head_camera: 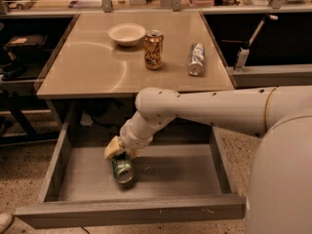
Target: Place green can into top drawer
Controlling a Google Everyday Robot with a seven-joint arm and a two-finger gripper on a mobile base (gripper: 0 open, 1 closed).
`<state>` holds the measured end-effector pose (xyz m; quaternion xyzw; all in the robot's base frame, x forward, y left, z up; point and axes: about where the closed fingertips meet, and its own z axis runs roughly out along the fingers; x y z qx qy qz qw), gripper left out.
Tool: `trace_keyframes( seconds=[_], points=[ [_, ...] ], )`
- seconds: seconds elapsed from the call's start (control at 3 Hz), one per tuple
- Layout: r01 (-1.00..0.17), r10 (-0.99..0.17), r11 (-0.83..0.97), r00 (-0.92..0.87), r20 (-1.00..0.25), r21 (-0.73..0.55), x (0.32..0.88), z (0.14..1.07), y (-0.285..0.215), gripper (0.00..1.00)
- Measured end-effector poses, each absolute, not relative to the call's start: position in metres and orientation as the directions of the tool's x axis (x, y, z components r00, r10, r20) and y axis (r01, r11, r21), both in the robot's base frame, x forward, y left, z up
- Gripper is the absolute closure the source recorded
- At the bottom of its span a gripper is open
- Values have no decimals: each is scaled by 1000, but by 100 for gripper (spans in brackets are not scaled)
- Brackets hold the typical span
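Note:
The green can (122, 170), dark green and white with a silver end facing me, lies tilted low in the open top drawer (170, 172), at or just above its scuffed grey bottom, left of middle. My gripper (120, 156), with yellowish fingers (112, 149), reaches down into the drawer from the white arm and is shut on the can's upper end. The drawer is pulled out fully under the table.
On the tan table (87, 67) stand a white bowl (126, 34) and an orange-brown can (153, 49). A silver-white can (196, 59) lies on its side. My white arm (209, 106) crosses above the drawer's right half. Dark shelves flank the table.

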<state>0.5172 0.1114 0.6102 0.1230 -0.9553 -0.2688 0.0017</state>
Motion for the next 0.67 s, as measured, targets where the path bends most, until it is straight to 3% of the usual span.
trace_keyframes(
  seconds=[0.67],
  points=[
    [-234, -235, 825, -970, -63, 514, 517, 610, 111, 59]
  ],
)
